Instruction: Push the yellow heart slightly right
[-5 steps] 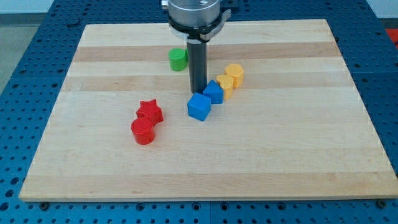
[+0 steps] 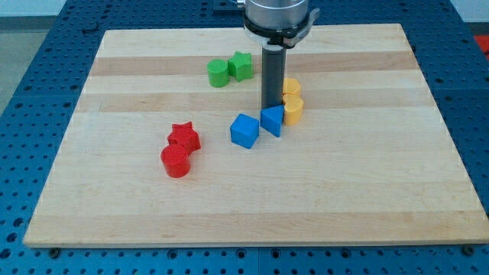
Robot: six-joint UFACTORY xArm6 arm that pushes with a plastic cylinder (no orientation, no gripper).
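Note:
Two yellow blocks sit close together right of the board's middle. The lower one (image 2: 294,110) looks like the yellow heart; the upper yellow block (image 2: 291,86) touches it from behind. My tip (image 2: 273,107) stands on the board right at the left side of the yellow pair, touching or nearly touching the lower one. A blue wedge-shaped block (image 2: 272,121) lies directly below the tip and against the lower yellow block's left side.
A blue cube (image 2: 244,131) lies left of the blue wedge. A green cylinder (image 2: 218,73) and a green star (image 2: 241,66) sit toward the view's top. A red star (image 2: 184,136) and a red cylinder (image 2: 176,161) sit at lower left.
My tip has moved right by about a rod's width. The lower yellow block and the blue wedge have shifted right with it. The green star, hidden before, now shows.

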